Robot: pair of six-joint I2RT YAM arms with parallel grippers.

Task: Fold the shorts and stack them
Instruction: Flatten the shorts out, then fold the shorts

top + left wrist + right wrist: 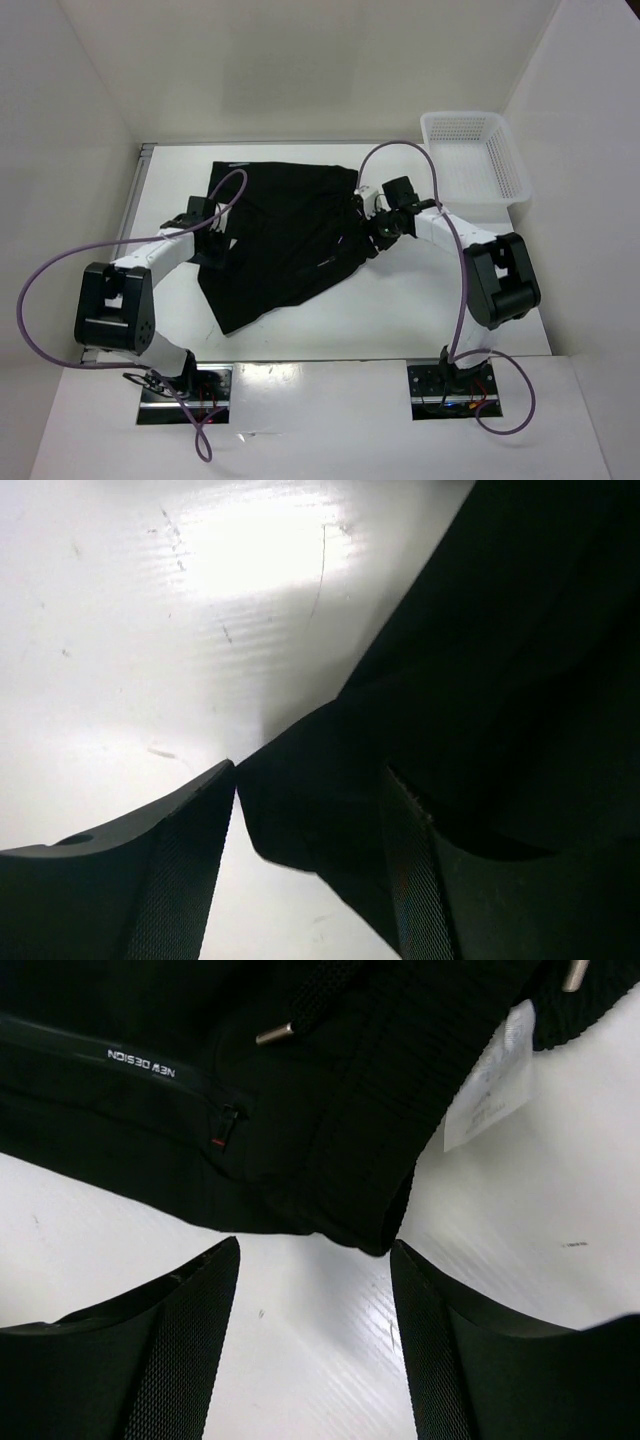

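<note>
The black shorts lie spread on the white table. My left gripper is at their left edge. In the left wrist view it is open, and a fold of the shorts reaches in between the fingers, not clamped. My right gripper is at the shorts' right edge. In the right wrist view it is open and empty over bare table, with the ribbed waistband corner just ahead of the fingertips. A drawstring tip, a white label and the pale logo show there.
A white mesh basket stands at the back right, beyond the right arm. White walls close in the table at left, back and right. The table's near edge runs in front of the arm bases.
</note>
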